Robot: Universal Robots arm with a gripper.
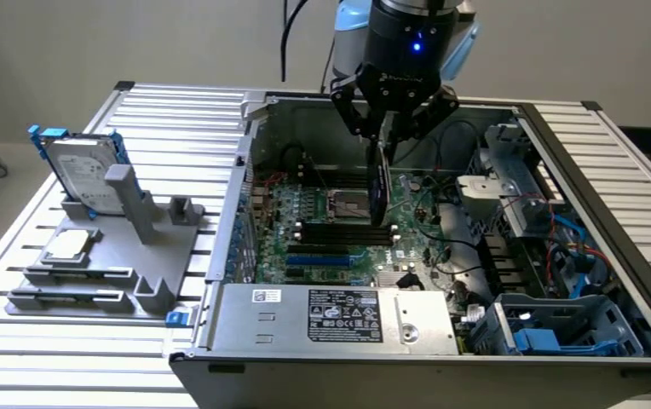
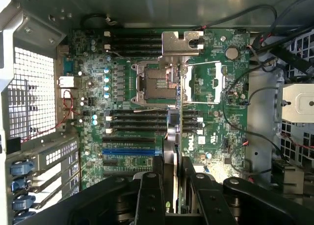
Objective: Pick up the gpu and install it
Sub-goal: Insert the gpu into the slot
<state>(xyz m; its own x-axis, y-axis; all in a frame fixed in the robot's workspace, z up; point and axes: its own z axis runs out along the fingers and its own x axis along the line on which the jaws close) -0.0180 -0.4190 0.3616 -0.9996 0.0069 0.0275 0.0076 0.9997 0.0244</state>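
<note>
In the wrist view the tool (image 2: 171,162) is clenched on the gpu (image 2: 174,137), which hangs edge-on over the motherboard (image 2: 122,92), seemingly crosswise to the blue slot (image 2: 130,150). Lowered like this, its edge could strike slot walls or the open CPU socket (image 2: 156,83). In the exterior view the gpu (image 1: 382,187) hangs inside the computer case (image 1: 257,153), where loose cables (image 1: 445,247) nearby could snag it.
</note>
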